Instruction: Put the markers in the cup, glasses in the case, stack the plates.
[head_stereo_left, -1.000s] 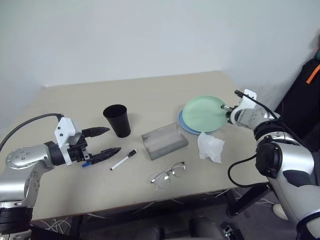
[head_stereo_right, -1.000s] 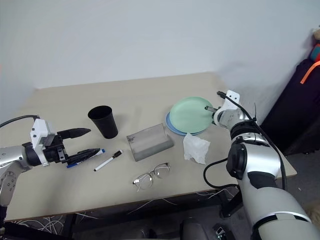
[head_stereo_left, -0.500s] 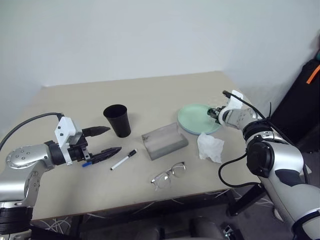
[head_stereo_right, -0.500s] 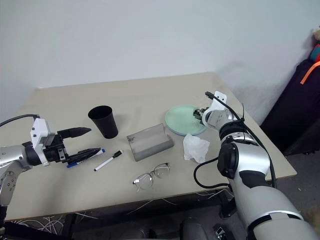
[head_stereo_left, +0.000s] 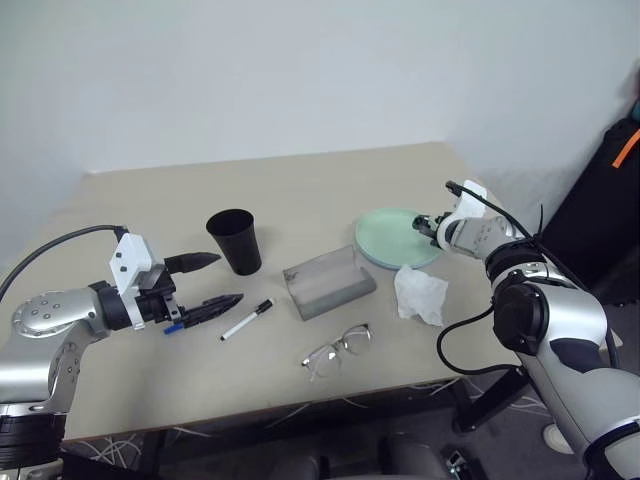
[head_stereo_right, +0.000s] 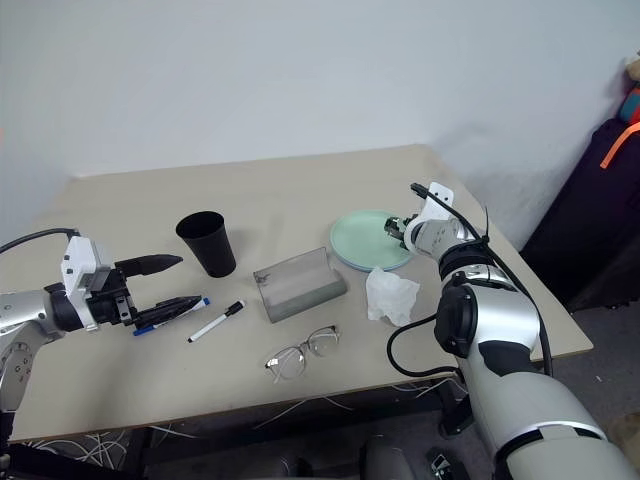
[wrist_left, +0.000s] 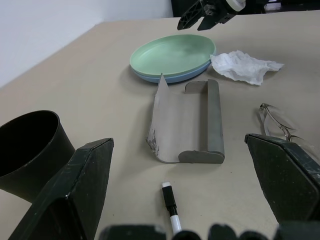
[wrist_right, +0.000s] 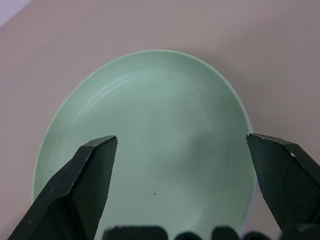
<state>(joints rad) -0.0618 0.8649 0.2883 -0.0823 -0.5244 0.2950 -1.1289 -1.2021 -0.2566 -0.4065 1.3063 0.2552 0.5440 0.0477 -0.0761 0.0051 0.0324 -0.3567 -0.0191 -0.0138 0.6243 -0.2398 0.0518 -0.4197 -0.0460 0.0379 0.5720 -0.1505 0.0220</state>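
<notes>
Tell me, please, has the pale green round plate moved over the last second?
Yes. The pale green round plate has dropped from tilted to flat on the light blue plate, beside the crumpled white tissue.

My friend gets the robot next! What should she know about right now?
Left pincer: open, holding nothing, near the blue marker.
Right pincer: open above the plates' right edge, holding nothing.
Plates: the green plate lies flat on the blue plate. Stacking looks done.
Black marker lies on the table between the cup and the glasses. Both markers are out of the cup.
The glasses lie in front of the open case, not in it.
A tissue lies beside the plates.
Left to do: markers into the cup, glasses into the case.
</notes>
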